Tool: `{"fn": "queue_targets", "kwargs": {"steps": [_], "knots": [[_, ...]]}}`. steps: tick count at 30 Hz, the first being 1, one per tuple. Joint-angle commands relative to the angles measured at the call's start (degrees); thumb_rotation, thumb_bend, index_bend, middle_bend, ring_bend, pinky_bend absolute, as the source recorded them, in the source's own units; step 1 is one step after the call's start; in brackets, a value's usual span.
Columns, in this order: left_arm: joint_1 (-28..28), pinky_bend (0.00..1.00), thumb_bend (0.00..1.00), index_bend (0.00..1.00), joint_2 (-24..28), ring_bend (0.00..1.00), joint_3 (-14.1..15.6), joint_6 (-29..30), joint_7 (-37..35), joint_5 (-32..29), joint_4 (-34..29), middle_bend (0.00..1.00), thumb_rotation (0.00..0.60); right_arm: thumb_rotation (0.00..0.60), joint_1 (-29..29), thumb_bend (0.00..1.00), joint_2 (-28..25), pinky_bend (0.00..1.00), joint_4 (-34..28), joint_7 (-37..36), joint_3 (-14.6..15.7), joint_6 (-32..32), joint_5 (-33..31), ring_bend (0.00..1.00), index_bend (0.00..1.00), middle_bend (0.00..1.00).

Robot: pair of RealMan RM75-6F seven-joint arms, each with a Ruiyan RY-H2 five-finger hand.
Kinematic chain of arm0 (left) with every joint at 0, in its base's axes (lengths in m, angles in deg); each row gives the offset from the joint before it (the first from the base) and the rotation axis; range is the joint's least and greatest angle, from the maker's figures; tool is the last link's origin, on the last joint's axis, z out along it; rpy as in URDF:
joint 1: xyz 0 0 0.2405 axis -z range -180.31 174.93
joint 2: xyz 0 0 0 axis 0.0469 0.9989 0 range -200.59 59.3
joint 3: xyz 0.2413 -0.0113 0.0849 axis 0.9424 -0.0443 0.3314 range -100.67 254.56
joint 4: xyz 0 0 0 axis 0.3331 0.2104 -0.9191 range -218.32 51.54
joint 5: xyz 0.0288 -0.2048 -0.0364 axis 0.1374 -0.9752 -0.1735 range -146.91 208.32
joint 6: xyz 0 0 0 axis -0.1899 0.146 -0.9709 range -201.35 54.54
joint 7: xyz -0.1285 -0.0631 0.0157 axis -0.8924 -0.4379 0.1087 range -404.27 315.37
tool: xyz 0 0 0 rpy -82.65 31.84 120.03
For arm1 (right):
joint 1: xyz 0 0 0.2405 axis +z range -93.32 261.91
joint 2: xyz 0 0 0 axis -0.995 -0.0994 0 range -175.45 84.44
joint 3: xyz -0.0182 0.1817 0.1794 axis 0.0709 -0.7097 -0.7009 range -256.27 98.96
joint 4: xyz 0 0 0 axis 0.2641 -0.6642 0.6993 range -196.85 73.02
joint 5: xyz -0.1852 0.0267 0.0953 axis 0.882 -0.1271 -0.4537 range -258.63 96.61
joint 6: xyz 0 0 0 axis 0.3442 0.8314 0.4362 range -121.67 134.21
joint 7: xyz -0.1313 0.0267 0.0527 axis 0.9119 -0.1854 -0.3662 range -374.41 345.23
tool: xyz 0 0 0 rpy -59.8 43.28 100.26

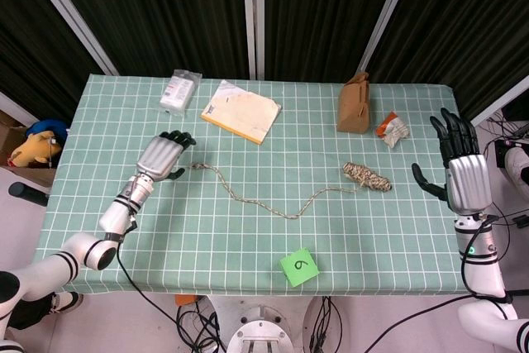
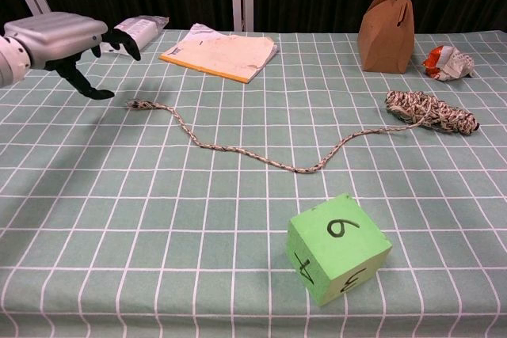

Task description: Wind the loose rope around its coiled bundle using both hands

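Over at 9 o'clock on the table (image 1: 99,121), the left hand (image 1: 160,157) hovers palm down, fingers spread a bit & gently curled, holding nothing. Chest cam shows its dark fingertips (image 2: 127,43) hanging just above the cloth, thumb dipping low, not touching the rope. Frayed rope end (image 1: 196,166) lies just beside that hand, at its 3 o'clock, w/ a small gap between.

Loose rope (image 1: 285,214) snakes from that end toward 4 o'clock, dips near table centre, then climbs toward 2 o'clock into the coiled bundle (image 1: 366,177). Bundle lies flat on its side at approx 3 o'clock on the table, tail still unwound.

Right hand (image 1: 463,179) stands upright at the 3 o'clock edge, fingers up & splayed wide, thumb out toward the bundle, empty. Near the bundle but clearly apart; not seen in chest cam.

Elsewhere: brown paper bag (image 1: 354,103) upright at 1 o'clock, crumpled wrapper (image 1: 393,129) just to its right, yellow-edged notepad (image 1: 240,110) at 12, clear plastic packet (image 1: 180,91) at 11. Green foam cube (image 1: 299,267) marked 6 sits at 6 o'clock by the near edge, well apart from the rope.
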Motion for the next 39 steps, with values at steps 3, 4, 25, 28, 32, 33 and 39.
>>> {"fn": "queue_targets", "kwargs": {"steps": [3,4,25,28,32,33,39], "knots": [[1.67,0.34,0.28,0.31,-2.54,0.22,0.85,-2.33,-3.27,-0.35,3.52,0.24,0.600,0.600,-0.16,0.30,0.04,0.00,0.31,-0.24,-0.45,-0.84,0.01,0.00,0.00,0.00],[1.89,0.34,0.28,0.31,-2.81,0.22,0.98,-2.54,-3.92,-0.21,3.85,0.25,0.600,0.600,-0.20,0.30,0.22,0.00,0.48,-0.35,-0.68,-1.28,0.00,0.00,0.00,0.00],[6.04,0.34,0.30,0.42,-7.95,0.23,1.61,-7.16,-6.94,-1.27,11.26,0.26,0.600,0.600,-0.58,0.31,1.43,0.00,4.04,-2.35,-0.89,-2.10,-0.29,0.00,0.00,0.00],[6.18,0.35,0.31,0.45,-8.20,0.24,1.37,-7.23,-7.07,-1.76,11.47,0.27,0.600,0.600,-0.60,0.33,1.54,0.00,4.42,-2.50,-0.92,-2.03,-0.46,0.00,0.00,0.00],[6.44,0.35,0.32,0.48,-8.48,0.25,1.29,-6.97,-7.31,-1.83,11.77,0.28,0.600,0.600,-0.66,0.33,1.61,0.00,4.89,-2.95,-1.09,-1.88,-0.87,0.00,0.00,0.00],[6.50,0.35,0.33,0.48,-8.52,0.25,1.27,-7.02,-7.40,-1.88,11.80,0.28,0.600,0.600,-0.68,0.34,1.62,0.00,5.01,-2.96,-1.10,-1.84,-0.94,0.00,0.00,0.00],[6.93,0.36,0.33,0.48,-9.01,0.25,1.52,-8.20,-7.46,-2.37,12.90,0.28,0.600,0.600,-0.75,0.37,1.76,0.00,5.50,-2.86,-0.99,-1.62,-1.11,0.00,0.00,0.00]]}}
